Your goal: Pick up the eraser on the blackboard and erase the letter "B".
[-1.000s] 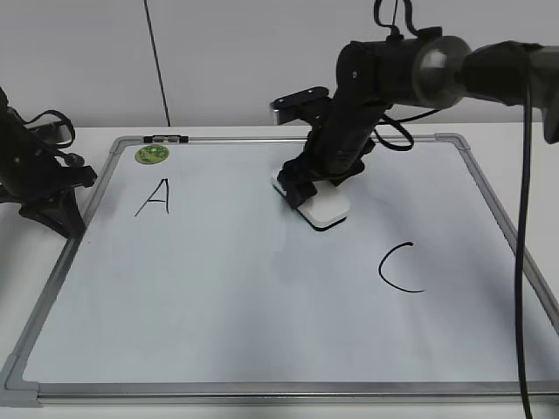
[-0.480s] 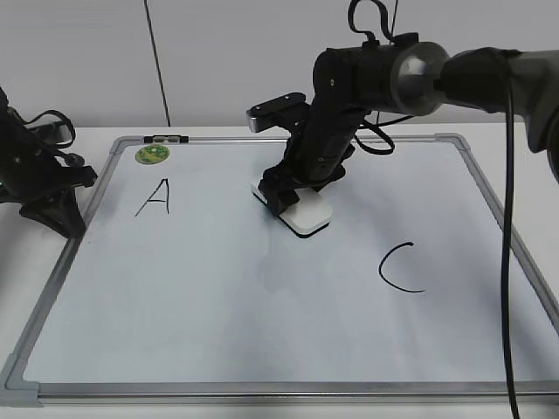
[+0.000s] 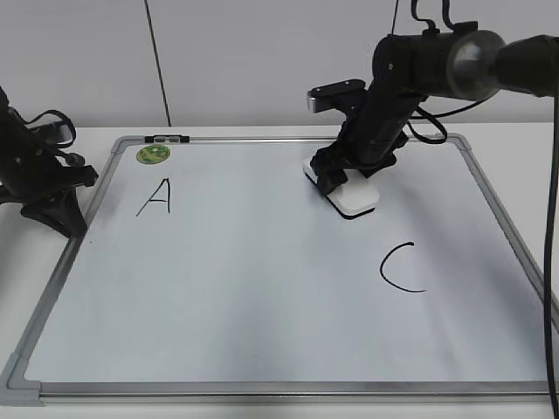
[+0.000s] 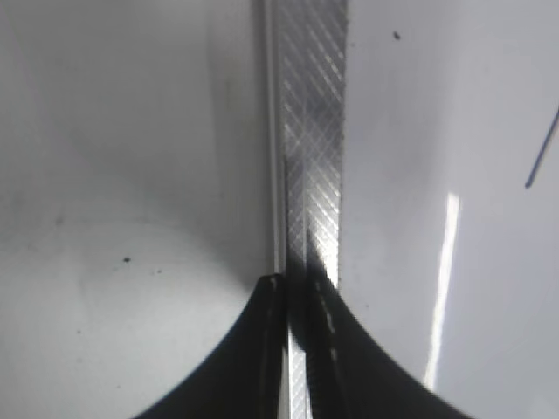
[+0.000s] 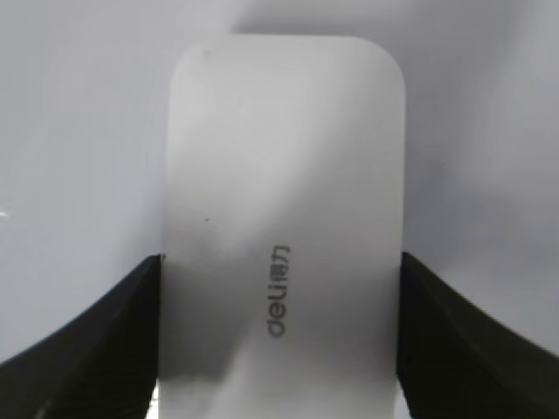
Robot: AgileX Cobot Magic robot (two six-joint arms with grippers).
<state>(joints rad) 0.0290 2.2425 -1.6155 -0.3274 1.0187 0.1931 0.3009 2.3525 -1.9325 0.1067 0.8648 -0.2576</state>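
The blackboard (image 3: 262,297) is a white board with a silver frame lying flat on the table. My right gripper (image 3: 342,185) holds the white eraser (image 3: 355,199) and presses it flat on the board's upper middle right. In the right wrist view the eraser (image 5: 284,236) fills the space between the two black fingers (image 5: 279,297). No letter "B" shows on the board. My left gripper (image 4: 297,284) is shut and empty, resting over the board's left frame (image 4: 313,131); its arm (image 3: 39,179) stands at the far left.
A black "A" (image 3: 155,196) is at the upper left and a black "C" (image 3: 402,267) at the right. A round green magnet (image 3: 153,154) and a marker (image 3: 166,139) lie at the top left frame.
My right gripper slid the eraser left across the upper middle of the board, then back right by a longer stroke. The left arm has not moved.
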